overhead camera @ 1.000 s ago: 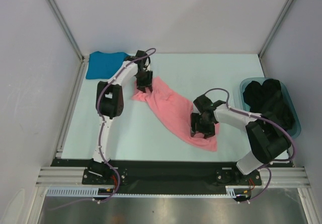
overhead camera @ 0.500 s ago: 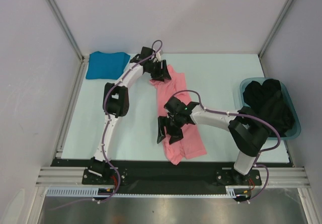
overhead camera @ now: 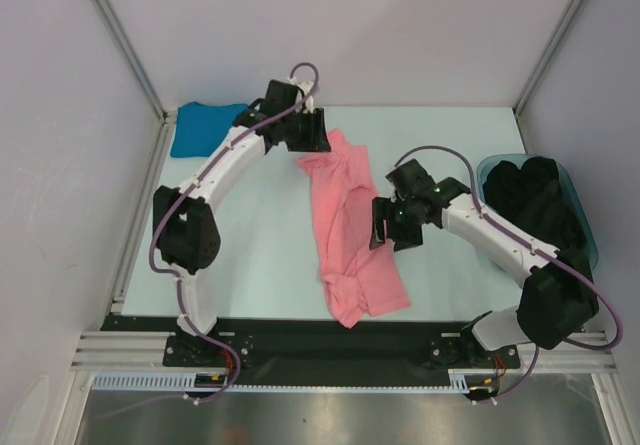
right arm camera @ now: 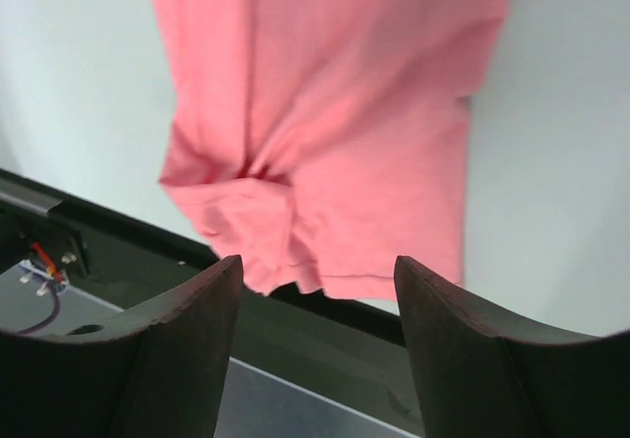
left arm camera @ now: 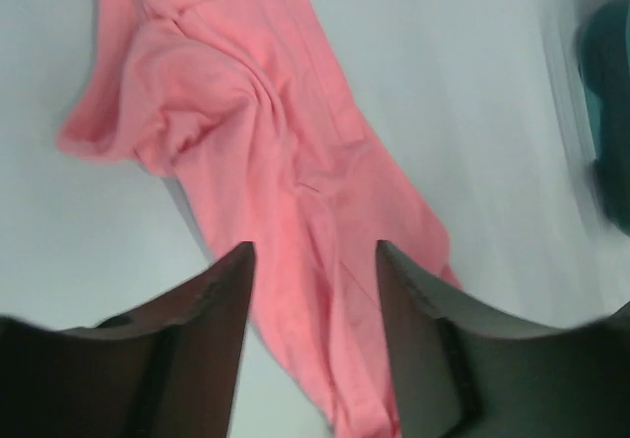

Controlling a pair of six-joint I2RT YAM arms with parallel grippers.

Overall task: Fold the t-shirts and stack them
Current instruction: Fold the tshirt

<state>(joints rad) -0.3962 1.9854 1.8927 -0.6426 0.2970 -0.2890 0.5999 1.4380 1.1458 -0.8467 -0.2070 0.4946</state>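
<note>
The salmon pink t-shirt is lying rumpled in a long strip across the middle of the surface. The teal-blue t-shirt is sitting folded at the far left corner. The left end effector and right end effector are hovering over the pink one, spread wide and holding nothing. The fabric is looking light and limp, so pinching hem corners or shoulders is probably suiting it best.

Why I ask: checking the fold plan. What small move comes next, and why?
Probably lower the right end effector onto the pink shirt's bunched near end and pinch it. It and the left end effector hover open, empty; that end overhangs the table edge, crumpled, so it needs flattening.
</note>
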